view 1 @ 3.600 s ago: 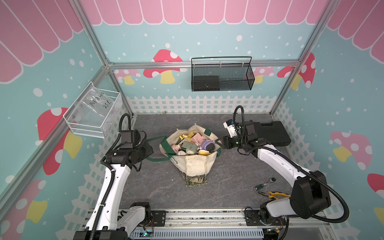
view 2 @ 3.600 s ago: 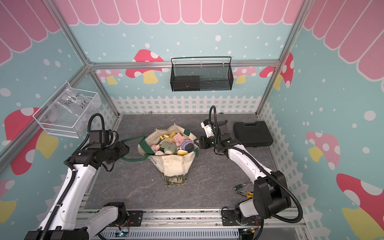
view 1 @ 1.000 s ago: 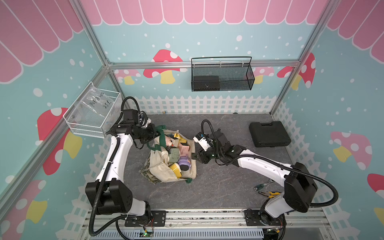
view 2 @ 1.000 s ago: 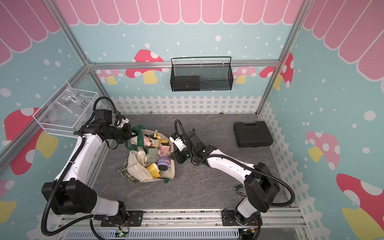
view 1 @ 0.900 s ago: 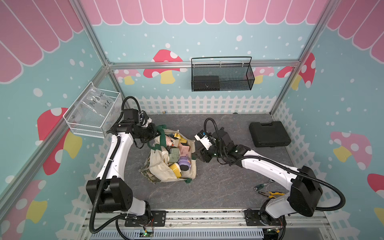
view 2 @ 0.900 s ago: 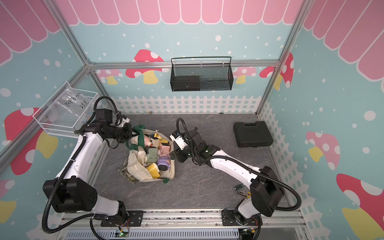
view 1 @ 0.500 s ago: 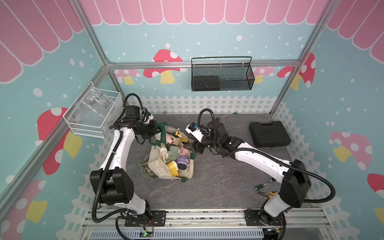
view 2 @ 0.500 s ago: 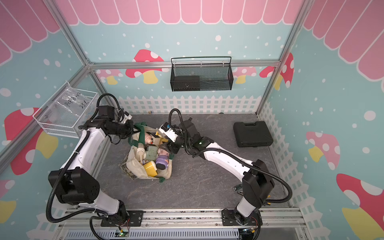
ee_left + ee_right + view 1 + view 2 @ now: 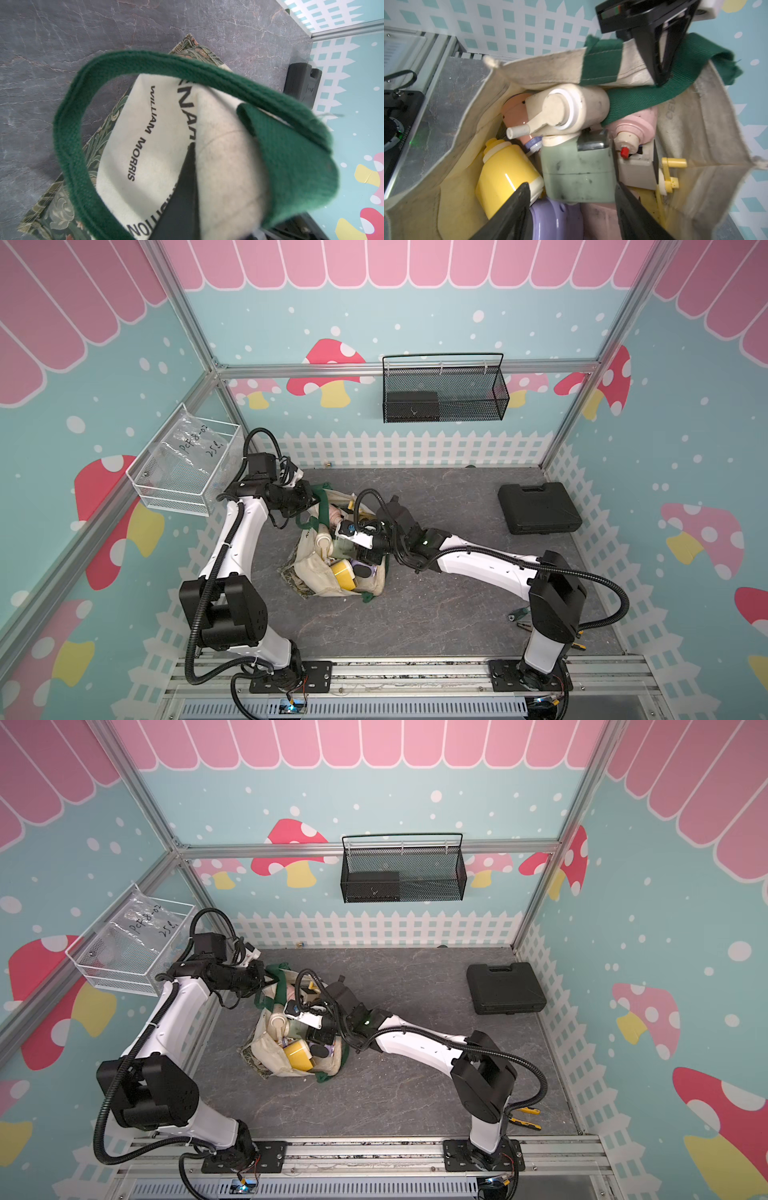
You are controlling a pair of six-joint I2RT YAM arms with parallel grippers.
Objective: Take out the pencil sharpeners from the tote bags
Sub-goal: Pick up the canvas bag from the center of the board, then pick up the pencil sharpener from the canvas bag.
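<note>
**Item: tote bag** (image 9: 312, 574). Cream canvas, black lettering, leafy green base. We find it lying on the grey tabletop (image 9: 436, 614) left of centre, between the two arms, with its mouth gaping up and toward the right arm.

**Contents: pencil sharpeners** (image 9: 343, 572). All those we can see are inside the bag, and we can count only some of them.
- cream sharpener (image 9: 591, 104): uppermost, lying across the one below
- sage-green sharpener (image 9: 577, 170): in the middle of the heap
- yellow sharpener (image 9: 506, 176): just beside the sage-green one
- pink sharpener (image 9: 643, 120): partly under a green strap handle (image 9: 68, 135)
- purple sharpener (image 9: 556, 216): lowest, partly behind a finger of the right arm

**Left gripper** (image 9: 311, 506). Jaws together, clamped on the bag's rim at the strap, and it holds that edge up.

**Right gripper** (image 9: 571, 185). It is inside the bag's mouth with its jaws apart and the sage-green sharpener between the two fingers. We cannot tell whether either finger touches it.

**Sundries.**
- black plastic case (image 9: 538, 508): on the far right of the tabletop, well apart from the bag
- yellow-handled pliers (image 9: 528, 1110): near the right arm's base
- black wire mesh basket (image 9: 444, 393): on the back wall
- white wire basket (image 9: 187, 493): on the left wall, holding a clear plastic bag
</note>
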